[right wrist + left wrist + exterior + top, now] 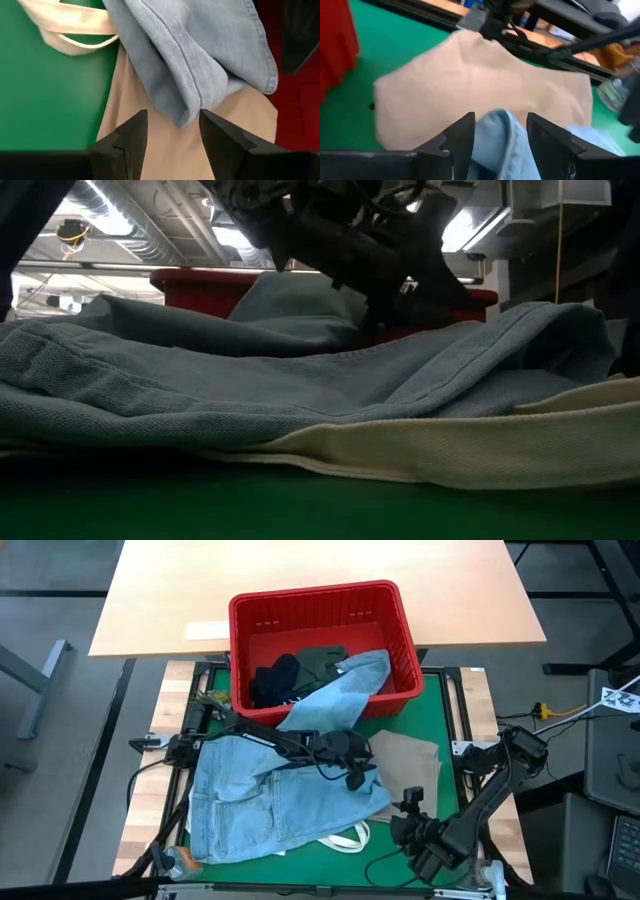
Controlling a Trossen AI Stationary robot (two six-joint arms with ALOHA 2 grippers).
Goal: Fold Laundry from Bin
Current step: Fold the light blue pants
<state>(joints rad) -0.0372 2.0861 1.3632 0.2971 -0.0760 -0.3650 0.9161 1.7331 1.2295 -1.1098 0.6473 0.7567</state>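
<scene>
Light blue denim jeans (262, 802) lay spread on the green mat (445, 720) from above, one leg trailing up into the red slotted plastic bin (320, 640), beside a folded beige cloth (408, 768); the left gripper (352, 780) hovered over the denim's edge, the right gripper (408, 802) waited near the beige cloth. At table height, rumpled twill overlay cream webbing straps (480, 450). The left wrist view showed parted fingers (460, 137) straddling a denim fold, not clamping it. The right wrist view showed spread fingers (131, 136) empty above denim and beige cloth.
</scene>
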